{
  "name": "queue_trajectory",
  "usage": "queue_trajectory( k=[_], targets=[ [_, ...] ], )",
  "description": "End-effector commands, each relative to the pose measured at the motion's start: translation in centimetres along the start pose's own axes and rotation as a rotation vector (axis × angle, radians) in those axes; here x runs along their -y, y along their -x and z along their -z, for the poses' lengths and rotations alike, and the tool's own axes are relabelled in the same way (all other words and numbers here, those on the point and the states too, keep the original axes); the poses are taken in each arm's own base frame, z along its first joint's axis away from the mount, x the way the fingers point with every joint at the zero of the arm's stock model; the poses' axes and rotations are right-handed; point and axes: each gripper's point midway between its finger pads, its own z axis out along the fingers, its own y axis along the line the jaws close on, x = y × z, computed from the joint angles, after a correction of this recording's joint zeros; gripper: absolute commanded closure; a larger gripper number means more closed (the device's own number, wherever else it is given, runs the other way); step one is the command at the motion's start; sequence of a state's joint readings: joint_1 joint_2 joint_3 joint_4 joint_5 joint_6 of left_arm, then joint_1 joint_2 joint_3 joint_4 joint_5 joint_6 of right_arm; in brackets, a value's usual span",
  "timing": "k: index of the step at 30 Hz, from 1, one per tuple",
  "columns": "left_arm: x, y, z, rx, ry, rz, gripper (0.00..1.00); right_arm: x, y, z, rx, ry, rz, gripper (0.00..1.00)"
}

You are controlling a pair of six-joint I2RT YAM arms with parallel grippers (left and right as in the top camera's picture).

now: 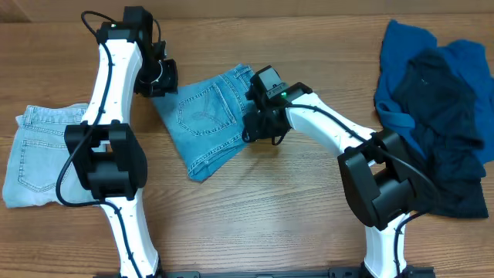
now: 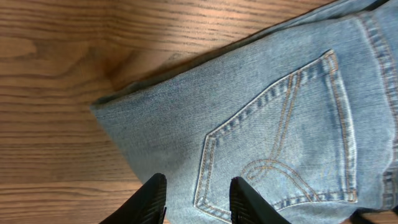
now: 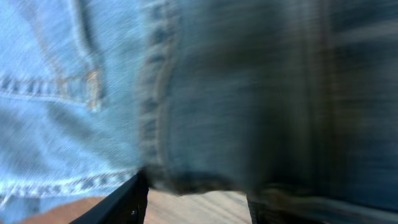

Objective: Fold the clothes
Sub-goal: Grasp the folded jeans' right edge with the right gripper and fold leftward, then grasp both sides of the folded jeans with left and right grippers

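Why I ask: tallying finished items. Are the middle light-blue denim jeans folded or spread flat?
Folded: the light-blue denim jeans lie as a compact rectangle, back pocket up, no legs stretched out.

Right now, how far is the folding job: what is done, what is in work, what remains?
Done: the paler jeans lie folded at the left. In hand: the light-blue jeans lie folded at the centre, with the left gripper and right gripper over them, jaws apart. Left: the royal-blue and navy garments sit unfolded in a heap at the right.
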State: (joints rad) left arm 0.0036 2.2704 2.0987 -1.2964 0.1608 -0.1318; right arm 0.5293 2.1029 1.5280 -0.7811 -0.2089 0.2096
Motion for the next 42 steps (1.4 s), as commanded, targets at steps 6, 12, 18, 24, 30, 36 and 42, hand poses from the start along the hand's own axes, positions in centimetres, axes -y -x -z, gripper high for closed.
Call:
queue_trajectory(
  k=[6, 12, 18, 24, 30, 36, 42],
  targets=[
    [1.4, -4.5, -6.7, -0.189, 0.004, -0.025, 0.64, 4.5, 2.0, 1.2, 0.116, -0.213, -0.182, 0.35],
    [2.5, -9.1, -9.4, -0.322, 0.032, -0.034, 0.64, 4.5, 1.8, 1.2, 0.110, -0.216, -0.175, 0.38],
    [3.2, -16.1, -11.2, -0.533, 0.037, -0.037, 0.66, 5.9, 2.3, 1.6, 0.120, -0.222, -0.205, 0.00],
    [5.9, -19.5, -10.0, -0.678, -0.110, -0.004, 0.76, 8.6, 2.7, 2.2, 0.127, -0.236, -0.263, 0.00],
    [7.0, -14.3, -6.8, -0.524, -0.219, -0.102, 0.74, 8.8, 1.7, 2.2, 0.079, -0.222, -0.260, 0.00],
    [6.1, -7.3, -0.5, -0.237, -0.154, -0.174, 0.69, 8.5, 0.8, 2.1, 0.040, -0.210, -0.259, 0.00],
    [0.6, -4.7, 0.0, -0.163, -0.006, -0.041, 0.52, 6.2, 0.3, 1.9, -0.011, -0.078, -0.125, 0.00]
  ],
)
